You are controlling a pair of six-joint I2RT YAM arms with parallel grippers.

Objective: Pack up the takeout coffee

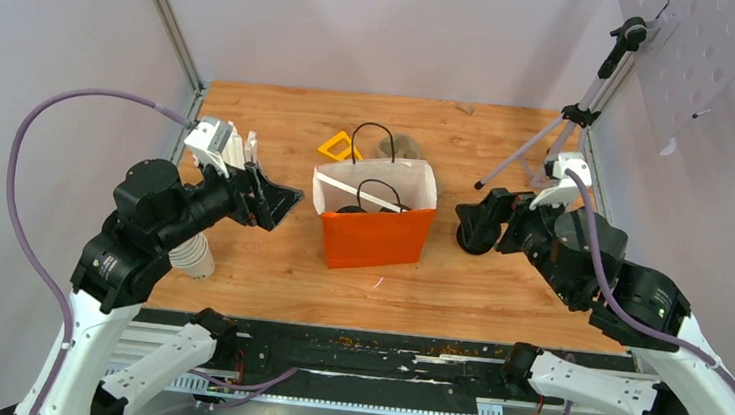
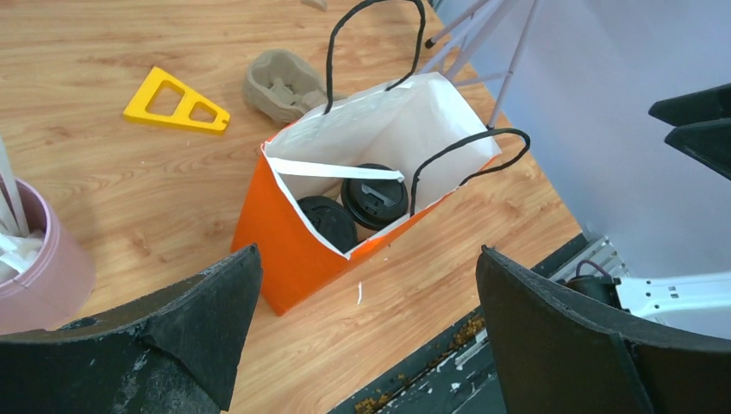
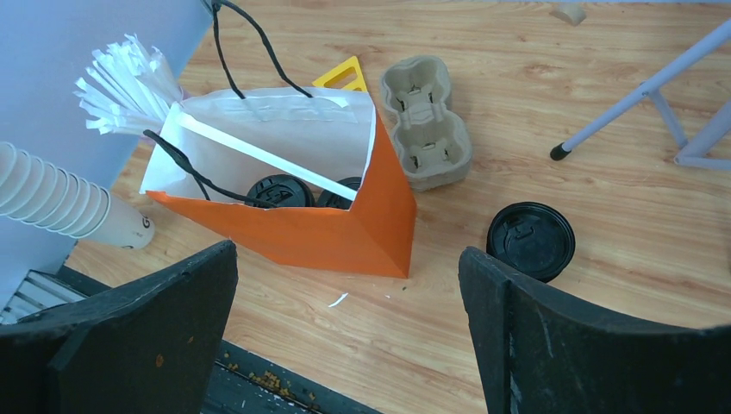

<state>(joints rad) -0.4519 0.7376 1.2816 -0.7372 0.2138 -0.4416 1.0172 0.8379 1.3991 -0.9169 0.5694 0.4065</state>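
An orange paper bag [image 1: 371,236] stands open in the middle of the table. Two takeout coffee cups with black lids [image 2: 377,196] [image 2: 328,222] stand inside it, and they also show in the right wrist view [image 3: 280,191] [image 3: 338,197]. Loose black lids lie on the wood to the right of the bag. My left gripper [image 1: 279,203] [image 2: 369,276] hovers open just left of the bag, with nothing in it. On the bag's right my right gripper [image 1: 473,222] [image 3: 346,267] is open and empty too, near the loose lids.
A pulp cup carrier [image 3: 427,121] and a yellow triangular piece [image 2: 177,101] lie behind the bag. A stack of lidless paper cups [image 1: 194,256] and a pink holder of straws [image 2: 34,259] are on the left. Tripod legs [image 3: 646,95] stand at the back right.
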